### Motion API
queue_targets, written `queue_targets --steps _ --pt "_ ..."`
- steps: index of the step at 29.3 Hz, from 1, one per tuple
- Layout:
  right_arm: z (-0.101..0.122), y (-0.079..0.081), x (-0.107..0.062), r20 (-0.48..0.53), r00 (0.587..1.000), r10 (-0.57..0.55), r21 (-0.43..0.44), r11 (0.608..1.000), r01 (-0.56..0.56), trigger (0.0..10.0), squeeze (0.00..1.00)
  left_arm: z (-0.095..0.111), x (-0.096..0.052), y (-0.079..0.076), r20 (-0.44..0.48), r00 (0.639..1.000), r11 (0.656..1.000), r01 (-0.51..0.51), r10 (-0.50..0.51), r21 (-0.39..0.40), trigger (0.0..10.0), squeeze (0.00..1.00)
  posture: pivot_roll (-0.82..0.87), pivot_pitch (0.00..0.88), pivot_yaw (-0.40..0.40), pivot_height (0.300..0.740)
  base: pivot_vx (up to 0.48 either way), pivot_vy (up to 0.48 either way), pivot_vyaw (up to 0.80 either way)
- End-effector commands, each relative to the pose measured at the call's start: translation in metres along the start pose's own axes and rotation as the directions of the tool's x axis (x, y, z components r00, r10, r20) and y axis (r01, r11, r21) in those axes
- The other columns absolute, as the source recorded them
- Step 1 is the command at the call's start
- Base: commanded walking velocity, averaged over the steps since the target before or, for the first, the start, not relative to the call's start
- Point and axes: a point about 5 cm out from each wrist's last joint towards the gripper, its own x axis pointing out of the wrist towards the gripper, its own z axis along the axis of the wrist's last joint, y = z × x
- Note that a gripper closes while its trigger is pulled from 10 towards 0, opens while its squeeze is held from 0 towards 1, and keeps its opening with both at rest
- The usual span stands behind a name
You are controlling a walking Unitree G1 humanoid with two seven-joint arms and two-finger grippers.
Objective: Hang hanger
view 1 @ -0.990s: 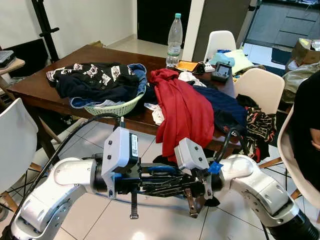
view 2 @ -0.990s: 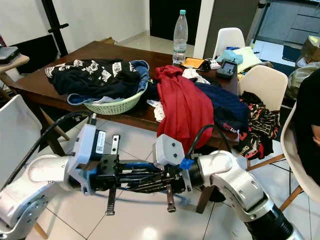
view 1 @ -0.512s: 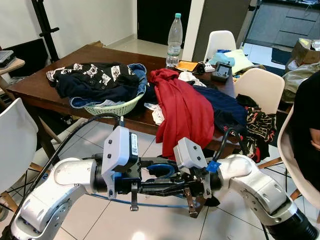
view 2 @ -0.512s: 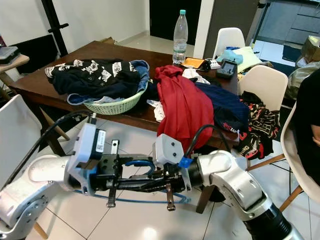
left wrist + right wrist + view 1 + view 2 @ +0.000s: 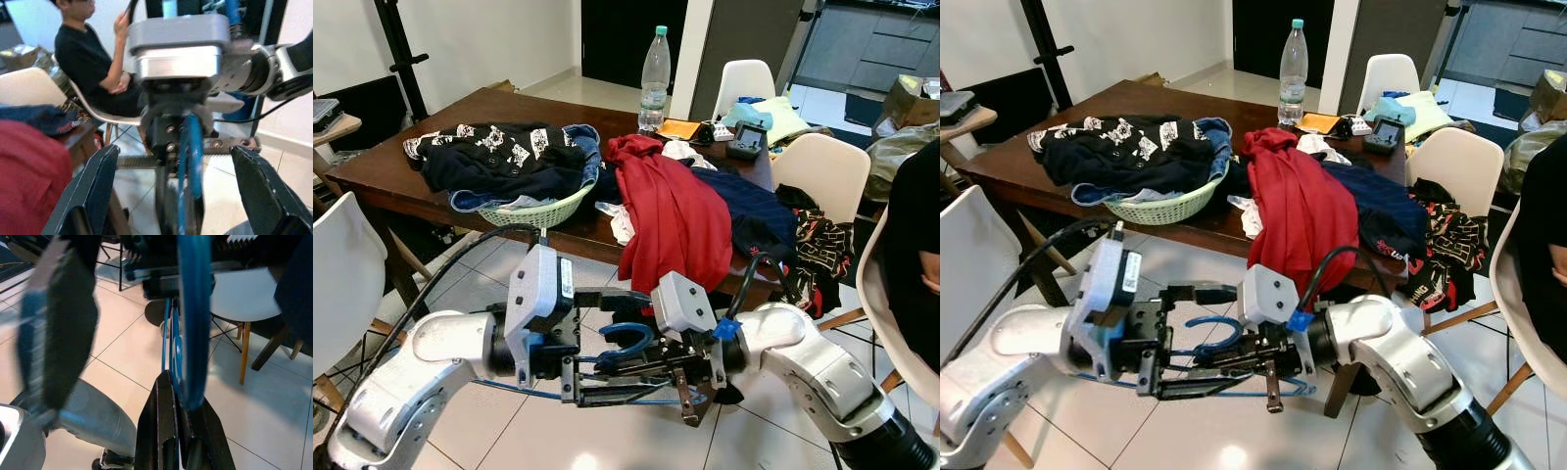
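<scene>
Left gripper [image 5: 607, 343] opened; right gripper [image 5: 631, 377] holds hanger [image 5: 628, 338].

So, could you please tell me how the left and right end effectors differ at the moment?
The left end effector is open, spread wide on either side of the blue hanger; the right end effector is shut on that hanger. The left one reaches in from the robot's left and the right one from its right, so they face each other. Both are low over the tiled floor, in front of the table.

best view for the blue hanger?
Right eye view: the blue hanger shows, partly covered by the left hand and right hand. Left eye view matches. Both wrist views give blurred blue wire close up.
</scene>
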Motion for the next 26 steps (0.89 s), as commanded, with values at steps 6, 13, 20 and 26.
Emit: queue_targets --steps 6,13,20,26 --pt "-0.006 -0.027 -0.012 0.002 0.975 -0.224 -0.020 0.974 0.224 0.0 0.00 -0.029 -0.035 0.011 -0.197 0.978 0.997 -0.079 0.073 -0.025 10.0 1.00 0.14 0.031 -0.045 0.740 0.000 0.000 0.00" --pt "-0.017 -0.066 -0.021 -0.033 0.833 -0.552 -0.047 0.833 0.551 0.0 0.00 -0.055 -0.051 0.009 -0.412 0.909 0.998 -0.054 0.054 0.012 10.0 1.00 0.14 0.033 -0.045 0.740 0.000 0.000 0.00" --pt "-0.030 -0.101 -0.073 -0.089 0.491 -0.867 -0.034 0.495 0.868 0.0 0.00 -0.058 -0.051 0.023 -0.407 0.886 0.972 -0.173 0.223 0.156 10.0 1.00 0.15 0.043 -0.052 0.740 0.000 0.000 0.00" --pt "-0.035 -0.111 -0.120 -0.094 0.227 -0.969 -0.006 0.229 0.974 0.0 0.00 -0.060 -0.040 0.039 -0.339 0.850 0.906 -0.319 0.404 0.279 10.0 1.00 0.15 0.046 -0.048 0.740 0.000 0.000 0.00"
